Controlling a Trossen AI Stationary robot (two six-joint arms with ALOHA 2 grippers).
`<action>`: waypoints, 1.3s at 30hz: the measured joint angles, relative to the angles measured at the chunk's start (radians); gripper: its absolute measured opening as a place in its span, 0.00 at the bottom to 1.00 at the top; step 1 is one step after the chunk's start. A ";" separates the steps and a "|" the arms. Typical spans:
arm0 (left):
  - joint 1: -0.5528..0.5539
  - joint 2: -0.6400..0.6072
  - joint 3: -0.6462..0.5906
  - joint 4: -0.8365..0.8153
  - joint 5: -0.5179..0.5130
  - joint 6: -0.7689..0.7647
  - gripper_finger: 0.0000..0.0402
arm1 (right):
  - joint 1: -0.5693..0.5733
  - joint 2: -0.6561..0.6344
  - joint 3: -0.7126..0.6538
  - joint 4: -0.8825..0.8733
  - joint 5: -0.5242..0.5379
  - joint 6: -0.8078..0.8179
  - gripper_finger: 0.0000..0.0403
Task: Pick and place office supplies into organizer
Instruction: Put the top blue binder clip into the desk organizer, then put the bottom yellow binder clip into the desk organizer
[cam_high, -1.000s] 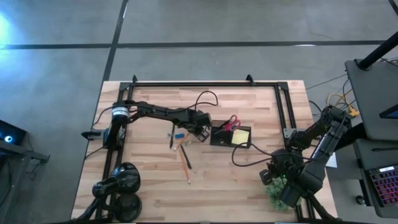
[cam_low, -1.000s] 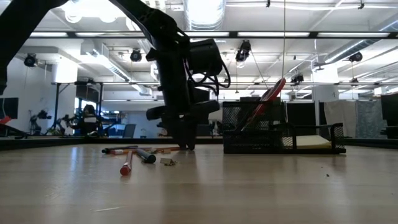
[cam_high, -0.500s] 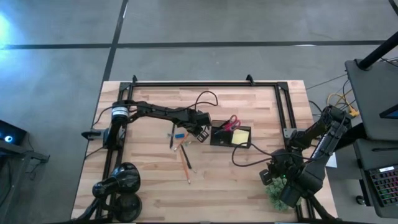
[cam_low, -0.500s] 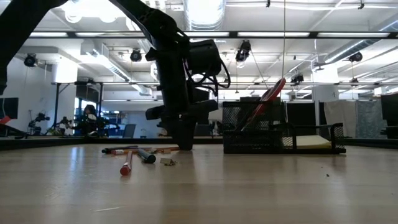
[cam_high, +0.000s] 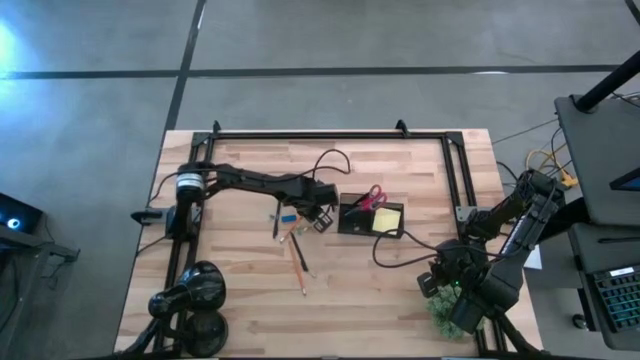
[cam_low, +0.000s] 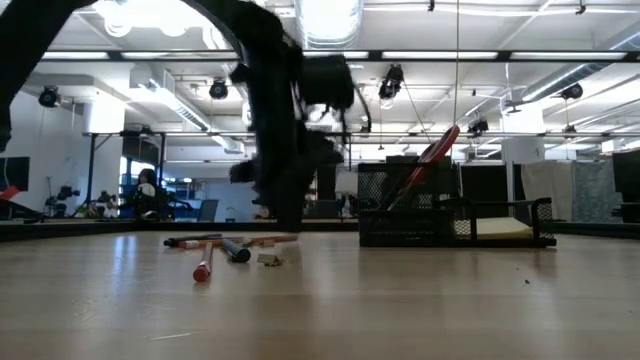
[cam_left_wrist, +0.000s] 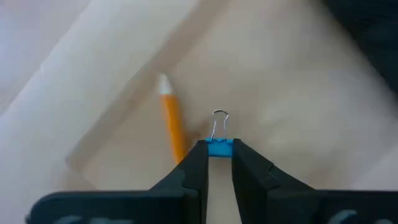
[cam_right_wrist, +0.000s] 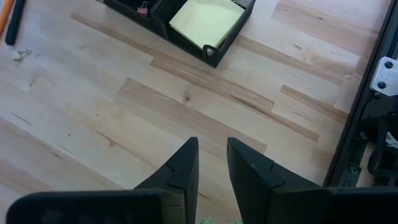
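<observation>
1. The left end effector (cam_left_wrist: 219, 163) sat low over the counter (cam_high: 400, 290), its two dark fingers clenched on a small blue binder clip (cam_left_wrist: 218, 147) — the clip's body was pinched right at the fingertips, its wire loop pointing straight ahead, away from the wrist.
2. An orange pencil (cam_left_wrist: 171, 124) lay just beside the clip, off one finger, its long axis running roughly forward from the end effector and not gripped.
3. The organizer (cam_high: 371, 217) stood near the left end effector (cam_high: 322, 212), directly off its tip toward the right arm — red scissors (cam_high: 371, 196) and a yellow note pad (cam_high: 387, 217) were already inside.
4. The left arm was far nearer the organizer. The right end effector (cam_right_wrist: 212, 163) hung well away from it, fingers slightly parted and grasping nothing.
</observation>
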 joint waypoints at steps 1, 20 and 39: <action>-0.015 -0.026 0.006 0.015 0.003 0.000 0.08 | 0.000 0.000 0.000 0.000 0.000 0.000 0.19; -0.185 -0.021 0.058 0.398 0.006 -0.112 0.07 | 0.000 0.000 -0.001 -0.005 0.000 -0.023 0.19; -0.128 0.088 0.146 0.284 -0.021 -0.161 0.41 | 0.000 0.000 -0.001 -0.001 -0.002 -0.015 0.19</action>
